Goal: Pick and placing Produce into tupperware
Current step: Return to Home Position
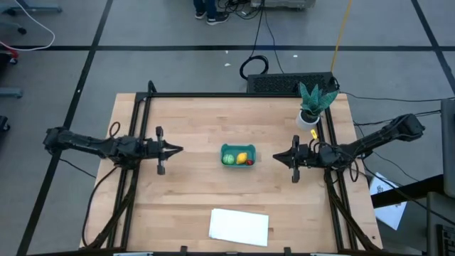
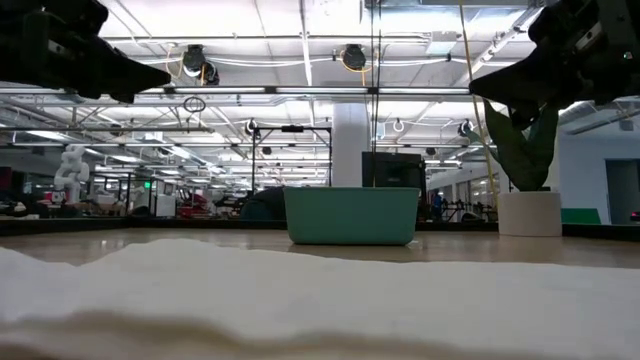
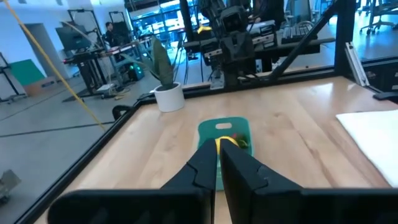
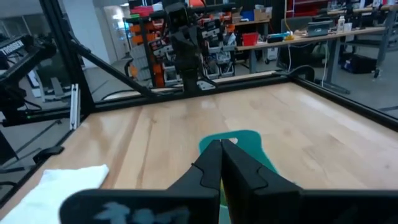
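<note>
Centrally we log the tupperware [image 1: 237, 148], holding green ball [image 1: 228, 159], lemon [image 1: 242, 157] and strawberry [image 1: 249, 162], lying between left gripper [image 1: 179, 149] and right gripper [image 1: 276, 153], both pressed together, empty, well apart from it.

It's a robotics lab, a big open hall. Cluttered workbenches [image 4: 323, 28] line the back and cables [image 1: 261, 43] snake over the grey floor [image 1: 142, 28]. Pipes [image 2: 300, 62] run overhead.
</note>
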Robot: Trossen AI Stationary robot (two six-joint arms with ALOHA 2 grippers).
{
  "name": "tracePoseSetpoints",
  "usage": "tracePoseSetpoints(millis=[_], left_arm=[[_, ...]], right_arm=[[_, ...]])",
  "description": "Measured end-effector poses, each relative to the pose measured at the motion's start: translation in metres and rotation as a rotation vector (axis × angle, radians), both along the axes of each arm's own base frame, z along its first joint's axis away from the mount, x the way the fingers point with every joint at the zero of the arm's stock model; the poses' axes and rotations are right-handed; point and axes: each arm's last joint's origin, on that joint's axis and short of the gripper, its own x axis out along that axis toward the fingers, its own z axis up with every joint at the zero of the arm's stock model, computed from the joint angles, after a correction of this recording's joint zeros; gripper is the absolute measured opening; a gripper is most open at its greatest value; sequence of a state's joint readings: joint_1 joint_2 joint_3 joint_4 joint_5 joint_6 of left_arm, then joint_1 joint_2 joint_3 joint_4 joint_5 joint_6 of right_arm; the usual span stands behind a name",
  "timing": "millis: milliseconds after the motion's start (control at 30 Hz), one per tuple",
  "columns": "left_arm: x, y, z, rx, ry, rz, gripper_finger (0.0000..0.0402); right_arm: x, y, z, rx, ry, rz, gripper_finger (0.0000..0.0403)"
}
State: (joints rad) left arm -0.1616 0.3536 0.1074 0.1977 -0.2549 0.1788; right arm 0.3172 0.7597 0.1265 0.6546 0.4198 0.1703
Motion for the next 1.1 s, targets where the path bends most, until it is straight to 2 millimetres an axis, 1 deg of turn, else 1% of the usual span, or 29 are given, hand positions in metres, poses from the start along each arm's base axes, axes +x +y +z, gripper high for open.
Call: tracePoseSetpoints(millis=[333,500,633,800,933,1033,1100], left_arm=[[-0.009,0.001,-0.003,0.001,0.027,0.000,0.0026],[-0.013,0.002,0.001,-0.006,-0.015,0.011,0.0026],[-0.017,0.003,0.002,-0.008,-0.023,0.015,0.0026],[-0.020,0.004,0.001,-0.010,-0.024,0.016,0.0026],[-0.022,0.004,0.000,-0.011,-0.015,0.016,0.0026],[-0.022,0.004,0.000,-0.013,-0.014,0.016,0.0026],[-0.022,0.004,0.000,-0.013,-0.014,0.017,0.0026]], right_arm=[[-0.001,0.005,0.002,-0.025,-0.015,0.039,0.0000],[-0.003,0.006,0.007,-0.043,-0.052,0.043,0.0000],[-0.006,0.003,0.012,-0.063,-0.083,-0.016,0.0000],[-0.010,0.001,0.012,-0.127,-0.063,-0.033,0.0000],[-0.018,-0.002,0.009,-0.131,-0.121,-0.046,0.0000],[-0.025,-0.006,0.018,-0.095,-0.209,-0.091,0.0000],[-0.028,-0.007,0.021,-0.079,-0.237,-0.105,0.0000]])
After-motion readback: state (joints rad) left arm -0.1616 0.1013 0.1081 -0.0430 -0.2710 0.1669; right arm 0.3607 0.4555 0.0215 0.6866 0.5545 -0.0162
